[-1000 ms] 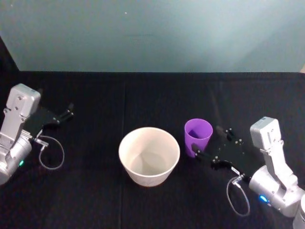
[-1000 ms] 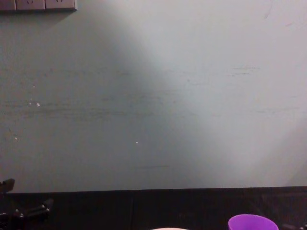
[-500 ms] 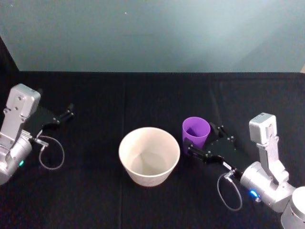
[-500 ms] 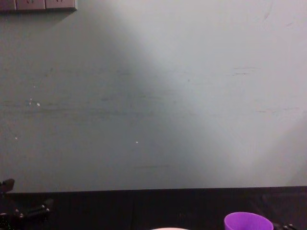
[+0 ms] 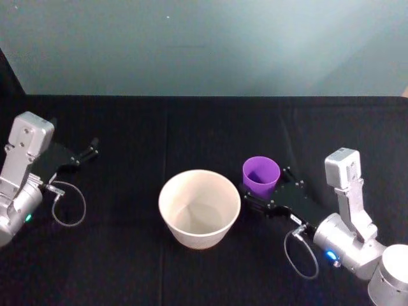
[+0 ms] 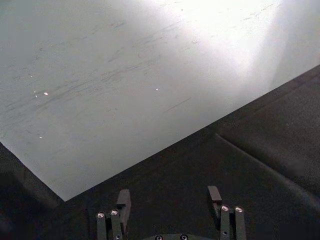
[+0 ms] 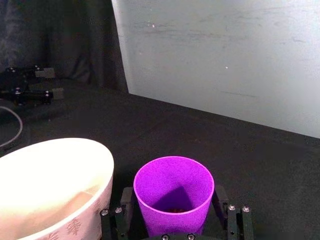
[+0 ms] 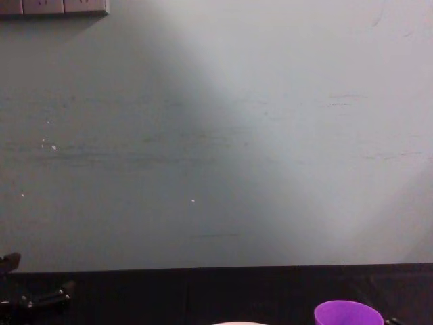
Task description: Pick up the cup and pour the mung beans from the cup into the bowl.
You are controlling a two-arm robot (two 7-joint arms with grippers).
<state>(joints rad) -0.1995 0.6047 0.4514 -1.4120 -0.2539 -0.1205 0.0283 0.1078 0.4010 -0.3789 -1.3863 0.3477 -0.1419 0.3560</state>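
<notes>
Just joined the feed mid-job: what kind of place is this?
Probably a lab test bench, not a kitchen: a table draped in black cloth, a bare pale wall behind it, and just a cup and bowl laid out.

Upright purple cup (image 5: 261,175) beside bowl (image 5: 199,208)

No text, label, brand, number or sign can be read anywhere in these views.
</notes>
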